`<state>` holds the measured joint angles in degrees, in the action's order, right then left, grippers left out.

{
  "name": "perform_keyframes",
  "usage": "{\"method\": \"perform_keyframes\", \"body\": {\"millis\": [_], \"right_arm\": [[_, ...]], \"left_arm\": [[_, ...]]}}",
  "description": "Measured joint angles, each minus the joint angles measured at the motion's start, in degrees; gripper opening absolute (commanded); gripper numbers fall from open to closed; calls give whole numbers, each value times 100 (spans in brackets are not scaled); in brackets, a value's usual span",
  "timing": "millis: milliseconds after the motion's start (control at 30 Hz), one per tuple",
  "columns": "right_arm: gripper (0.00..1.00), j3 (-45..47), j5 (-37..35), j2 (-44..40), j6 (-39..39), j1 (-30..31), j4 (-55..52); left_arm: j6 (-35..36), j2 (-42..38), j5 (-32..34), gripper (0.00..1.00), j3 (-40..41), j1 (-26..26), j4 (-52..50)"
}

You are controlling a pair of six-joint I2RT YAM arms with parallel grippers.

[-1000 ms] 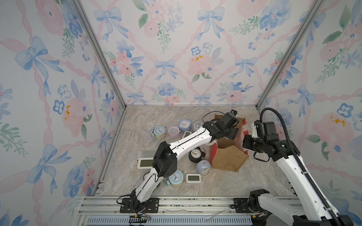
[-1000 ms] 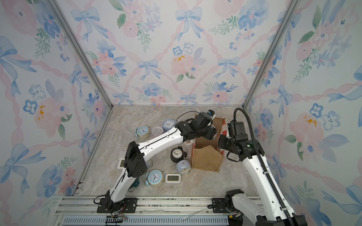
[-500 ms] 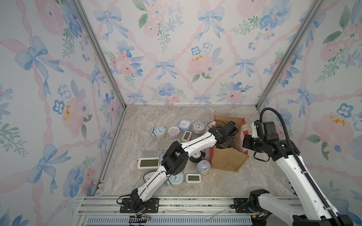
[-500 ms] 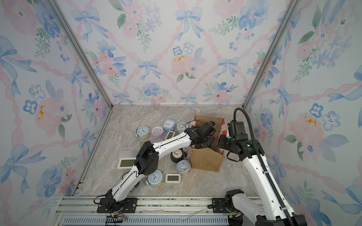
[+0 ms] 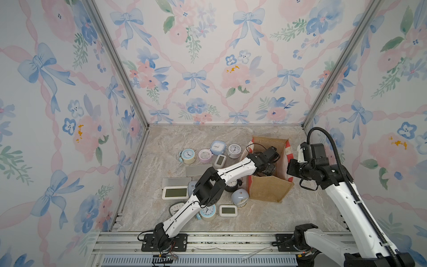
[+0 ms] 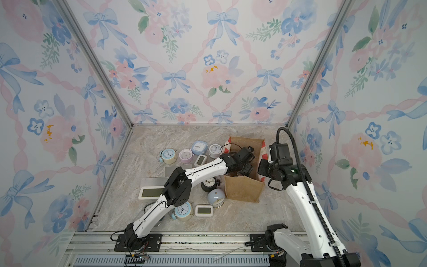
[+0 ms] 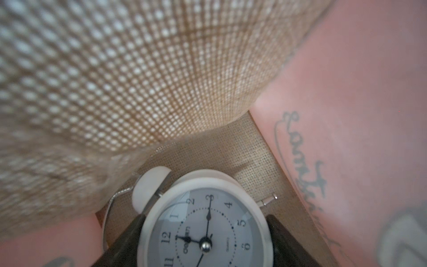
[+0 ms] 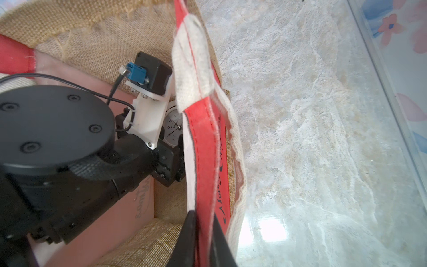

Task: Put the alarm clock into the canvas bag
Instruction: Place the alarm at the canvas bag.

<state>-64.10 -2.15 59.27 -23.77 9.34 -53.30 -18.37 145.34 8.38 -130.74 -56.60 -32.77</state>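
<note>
Lower the alarm clock (image 7: 203,208) right to the floor of the canvas bag (image 5: 269,190) before letting go, since a drop could tip it; the left hand (image 7: 205,245) clasps the clock's white case, jaws spread wide, deep inside the bag near the right edge of the counter (image 5: 208,138); the right hand (image 8: 202,245) pinches the red side panel (image 8: 203,161) tight, holding the mouth open.

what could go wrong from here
The left gripper holds the alarm clock close to the sagging burlap wall of the canvas bag; its bell or wire handle might snag there. The right gripper pinches only the red side panel; a slip could fold the bag onto the left arm.
</note>
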Motion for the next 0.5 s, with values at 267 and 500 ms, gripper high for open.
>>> {"method": "perform_keyframes", "body": {"millis": [267,500], "right_arm": [[13,17,17,39,22,-4,7],[13,37,20,48,24,-31,20]], "left_arm": [[35,0,-76,91,0,7,0],[35,-138,-140,95,0,7,-17]]}}
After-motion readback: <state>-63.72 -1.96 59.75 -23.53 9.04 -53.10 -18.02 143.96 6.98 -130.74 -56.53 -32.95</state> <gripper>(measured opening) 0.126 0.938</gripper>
